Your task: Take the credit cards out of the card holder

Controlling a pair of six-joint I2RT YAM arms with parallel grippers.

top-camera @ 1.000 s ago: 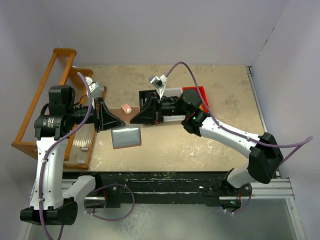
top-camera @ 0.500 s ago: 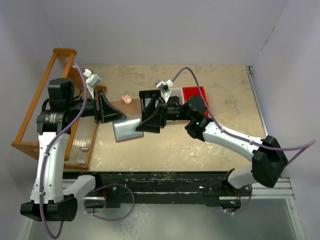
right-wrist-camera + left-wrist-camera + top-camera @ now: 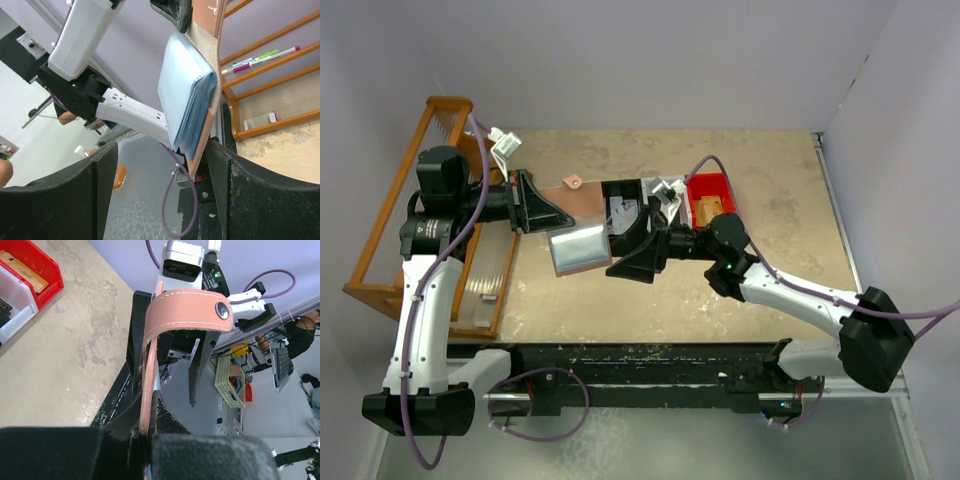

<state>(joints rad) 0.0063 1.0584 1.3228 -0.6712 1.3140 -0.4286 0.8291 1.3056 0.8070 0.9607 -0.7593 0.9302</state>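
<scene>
The card holder (image 3: pixel 582 212) is a salmon-pink wallet with pale blue lining, held up off the table. My left gripper (image 3: pixel 542 212) is shut on its left edge. In the left wrist view the pink leather (image 3: pixel 148 365) runs edge-on out of the left gripper (image 3: pixel 150 407), and the snap strap (image 3: pixel 192 310) curls over the top. My right gripper (image 3: pixel 617 247) stands open at the wallet's right side. In the right wrist view the blue leaves (image 3: pixel 186 95) hang between the wide-apart fingers (image 3: pixel 75 200) of the right gripper (image 3: pixel 165 190). No credit cards show in the holder. A tan-orange card (image 3: pixel 708 207) lies in the red bin (image 3: pixel 722 185).
A wooden rack (image 3: pixel 415 200) stands along the left edge, with pens (image 3: pixel 260 55) on it. Behind the right arm a black bin (image 3: pixel 620 192), a white bin (image 3: pixel 10 305) and the red bin (image 3: pixel 42 277) sit in a row.
My right gripper went from nearly shut beside the strap to wide open, then swung toward the near side, level with the blue lining. The left gripper turned the wallet slightly toward the back.
</scene>
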